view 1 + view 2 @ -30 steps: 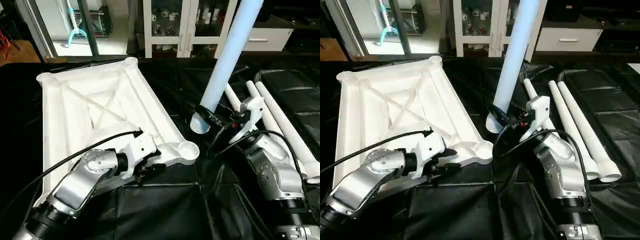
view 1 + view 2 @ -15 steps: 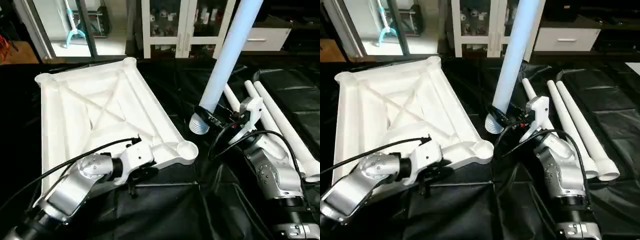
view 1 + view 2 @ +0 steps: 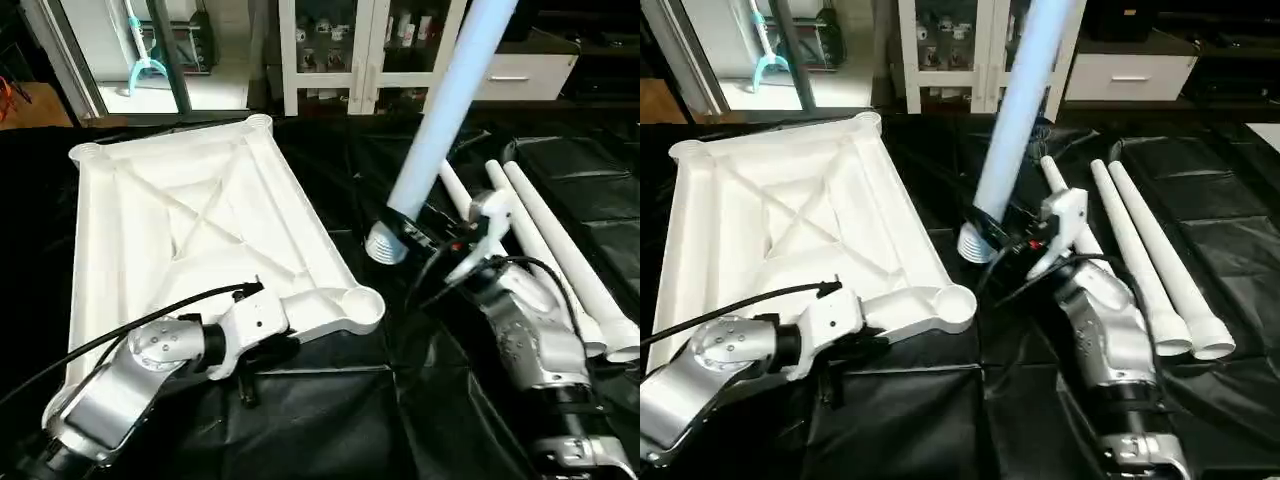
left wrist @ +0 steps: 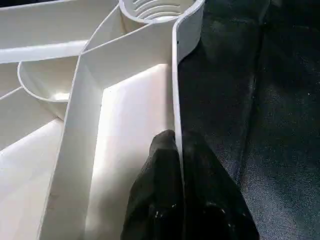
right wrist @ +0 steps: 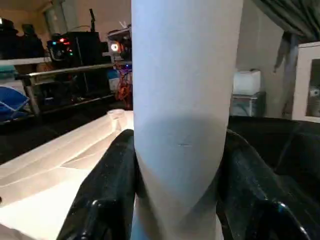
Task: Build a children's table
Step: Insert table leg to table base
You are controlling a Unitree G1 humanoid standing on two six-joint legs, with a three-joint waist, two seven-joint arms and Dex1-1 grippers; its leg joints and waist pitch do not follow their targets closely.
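The white tabletop [image 3: 200,220] lies upside down on black cloth, its X-ribs facing up. My left gripper [image 4: 177,150] is shut on the thin rim wall [image 4: 175,75] of the near edge, left of the near right corner socket [image 3: 362,300]. My right gripper [image 3: 425,238] is shut on a long white leg [image 3: 440,110], held upright and tilted. Its ribbed end [image 3: 383,245] hangs just right of and beyond that socket. In the right wrist view both black fingers [image 5: 112,170] press on the leg [image 5: 185,90].
Three more white legs [image 3: 1150,250] lie side by side on the black cloth [image 3: 330,420] to the right, one partly behind my right arm. A white glass-door cabinet [image 3: 350,50] and a drawer unit [image 3: 520,70] stand behind.
My left gripper has slid left along the near rim and shut on it. The right gripper still holds the leg, with little change relative to the socket.
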